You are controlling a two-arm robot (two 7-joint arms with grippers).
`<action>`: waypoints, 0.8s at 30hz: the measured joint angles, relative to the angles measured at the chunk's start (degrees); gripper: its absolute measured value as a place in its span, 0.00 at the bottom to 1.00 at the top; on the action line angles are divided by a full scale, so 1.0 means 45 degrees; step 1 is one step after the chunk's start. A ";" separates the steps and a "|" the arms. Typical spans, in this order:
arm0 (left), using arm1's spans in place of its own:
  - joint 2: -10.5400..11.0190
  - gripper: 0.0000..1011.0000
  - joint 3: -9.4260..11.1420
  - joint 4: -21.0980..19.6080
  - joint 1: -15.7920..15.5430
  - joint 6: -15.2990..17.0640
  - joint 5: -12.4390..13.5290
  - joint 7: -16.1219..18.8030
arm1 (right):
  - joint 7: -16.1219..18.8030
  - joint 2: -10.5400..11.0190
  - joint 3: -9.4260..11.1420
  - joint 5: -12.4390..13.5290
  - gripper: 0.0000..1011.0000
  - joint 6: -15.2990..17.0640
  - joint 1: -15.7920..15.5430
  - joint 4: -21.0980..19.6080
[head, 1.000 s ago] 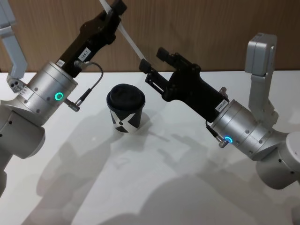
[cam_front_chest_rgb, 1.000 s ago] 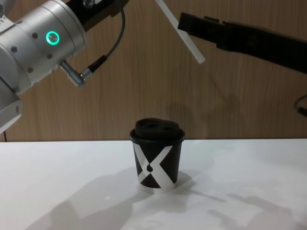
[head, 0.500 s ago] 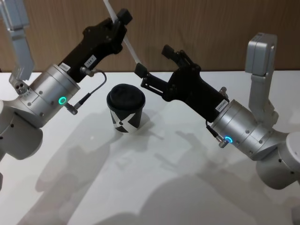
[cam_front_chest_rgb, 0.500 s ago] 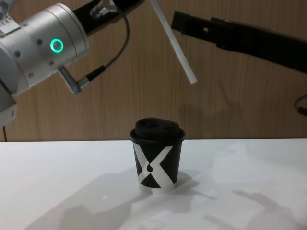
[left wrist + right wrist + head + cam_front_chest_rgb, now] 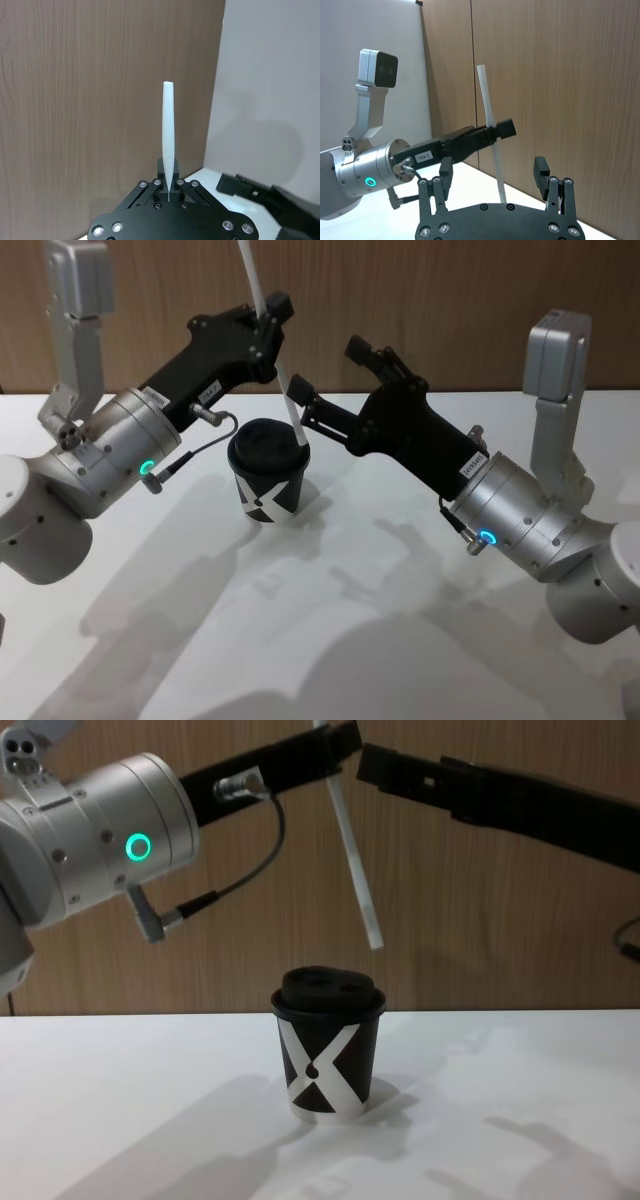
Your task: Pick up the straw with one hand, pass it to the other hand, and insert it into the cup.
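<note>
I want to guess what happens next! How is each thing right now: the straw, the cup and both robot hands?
straw: held tilted, lower end above the cup, not in yet
cup: upright, lid on
left gripper: shut on the straw
right gripper: open, empty

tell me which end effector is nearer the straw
Left. The left end effector is shut on the straw; the right end effector is open beside its lower part, not gripping.

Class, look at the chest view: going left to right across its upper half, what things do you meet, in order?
Left arm's silver wrist → black cable → straw → right arm. The cup is left out: it stands lower, under the straw.
</note>
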 joint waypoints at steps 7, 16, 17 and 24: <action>0.0104 0.00 0.0236 -0.0011 -0.0054 0.0074 0.0958 0.0524 | 0.0000 0.0000 0.0000 0.0000 0.99 0.0000 0.0000 0.0000; 0.0100 0.00 0.0331 0.0007 -0.0078 0.0056 0.1613 0.0872 | -0.0001 0.0001 -0.0001 0.0000 0.99 0.0000 0.0000 0.0000; 0.0094 0.00 0.0331 0.0006 -0.0076 0.0048 0.1646 0.0884 | 0.0000 0.0000 0.0000 0.0000 0.99 0.0000 0.0000 0.0000; 0.0023 0.00 0.0313 0.0003 -0.0054 -0.0044 0.1813 0.0916 | 0.0000 0.0000 0.0000 0.0000 0.99 0.0000 0.0000 0.0000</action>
